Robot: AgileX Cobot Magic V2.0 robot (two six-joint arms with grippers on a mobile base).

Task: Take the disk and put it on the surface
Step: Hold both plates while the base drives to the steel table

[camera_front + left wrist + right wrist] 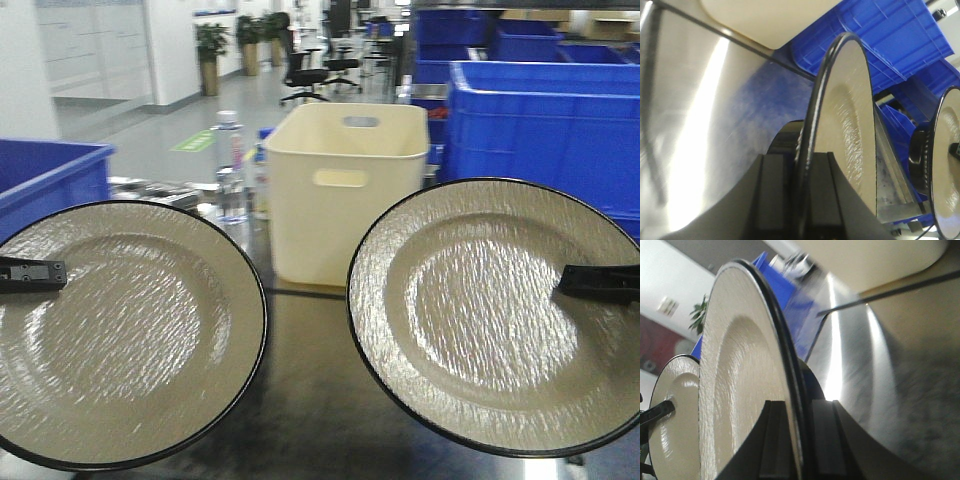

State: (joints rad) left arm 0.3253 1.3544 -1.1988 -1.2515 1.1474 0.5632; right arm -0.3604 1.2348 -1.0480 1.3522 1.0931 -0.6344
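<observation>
Two disks show, both beige textured plates with black rims. My left gripper is shut on the left disk at its left rim. My right gripper is shut on the right disk at its right rim. Both disks hang tilted toward the camera above the dark glossy surface. In the left wrist view the left gripper pinches its disk edge-on, with the other disk at the right. In the right wrist view the right gripper clamps its disk.
A cream plastic bin stands on the table behind the disks, along a black tape line. Blue crates sit at the back right and at the left. A clear bottle stands left of the bin.
</observation>
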